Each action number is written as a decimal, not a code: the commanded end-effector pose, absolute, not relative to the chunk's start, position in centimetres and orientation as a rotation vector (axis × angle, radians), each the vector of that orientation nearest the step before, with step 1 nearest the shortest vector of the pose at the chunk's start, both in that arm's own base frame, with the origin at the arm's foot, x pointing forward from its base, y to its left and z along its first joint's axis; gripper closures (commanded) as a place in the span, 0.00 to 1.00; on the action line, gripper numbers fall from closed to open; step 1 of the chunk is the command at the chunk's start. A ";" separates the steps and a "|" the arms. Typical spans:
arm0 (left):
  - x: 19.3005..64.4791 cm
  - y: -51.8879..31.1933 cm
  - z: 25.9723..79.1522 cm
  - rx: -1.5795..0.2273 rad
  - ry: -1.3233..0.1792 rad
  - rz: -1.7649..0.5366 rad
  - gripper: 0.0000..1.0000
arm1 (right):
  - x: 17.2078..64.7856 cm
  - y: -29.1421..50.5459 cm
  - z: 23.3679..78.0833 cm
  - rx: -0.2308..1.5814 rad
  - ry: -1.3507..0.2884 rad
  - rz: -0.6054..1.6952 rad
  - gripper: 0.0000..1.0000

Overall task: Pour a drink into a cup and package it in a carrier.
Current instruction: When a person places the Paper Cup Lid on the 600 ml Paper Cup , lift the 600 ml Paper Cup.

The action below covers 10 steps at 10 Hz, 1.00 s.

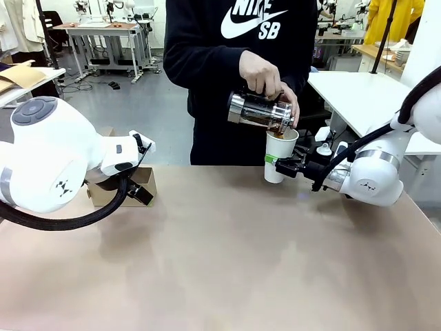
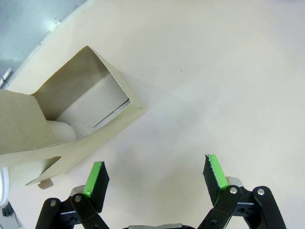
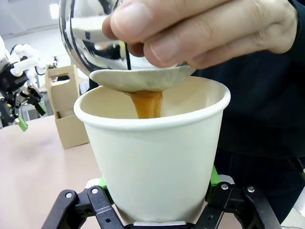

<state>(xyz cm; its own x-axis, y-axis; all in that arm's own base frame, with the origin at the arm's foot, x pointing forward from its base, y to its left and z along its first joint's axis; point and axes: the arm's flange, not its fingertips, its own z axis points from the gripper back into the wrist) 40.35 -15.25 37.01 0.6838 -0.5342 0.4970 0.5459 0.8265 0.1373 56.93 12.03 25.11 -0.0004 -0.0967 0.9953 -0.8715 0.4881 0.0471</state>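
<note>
One upright cup (image 1: 282, 148) in right hand (image 1: 282, 165); jug (image 1: 260, 112) tilts spout-down above.

The left gripper (image 2: 155, 171) spread wide over a pale beige tabletop (image 2: 224, 71), beside a small brown cardboard drink carrier (image 2: 102, 126).

The black two-finger gripper rises from the bottom edge with its green pads (image 2: 94, 177) well apart, both tips over bare table. The carrier sits at the upper left, near one finger but clear of it, with low walls around an open rectangular pocket that has a paler inner face. A broad flat cardboard panel runs from the box toward the picture's left edge. Grey floor (image 2: 24, 24) shows beyond the table's edge in the top-left corner.
</note>
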 end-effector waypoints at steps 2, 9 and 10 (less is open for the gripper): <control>40.4 -15.2 37.0 -0.025 -0.550 -0.604 0.00 | 57.0 12.2 25.3 0.898 -1.472 0.744 0.19; 40.4 -15.2 37.0 -0.025 -0.550 -0.604 0.00 | 57.0 12.2 25.3 0.898 -1.472 0.744 0.19; 40.4 -15.2 37.0 -0.025 -0.550 -0.604 0.00 | 57.0 12.2 25.3 0.898 -1.472 0.744 0.19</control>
